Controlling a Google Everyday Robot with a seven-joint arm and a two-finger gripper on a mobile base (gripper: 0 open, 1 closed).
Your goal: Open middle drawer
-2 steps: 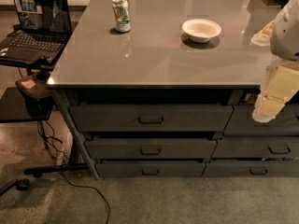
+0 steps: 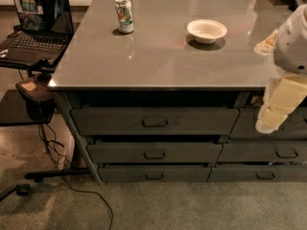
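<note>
table (image 2: 163, 56): smooth grey top, pretty glossy, you can see the can and bowl mirrored in it
middle drawer (image 2: 153, 152): matt dark grey front, looks like painted metal
can (image 2: 124, 15): shiny metal, printed wrap
bowl (image 2: 206, 30): smooth white, slight sheen
laptop (image 2: 41, 20): matt black body, glossy screen
pincer (image 2: 271, 119): at the right edge, in front of the right-hand drawers, smooth cream plastic by the look of it
</note>
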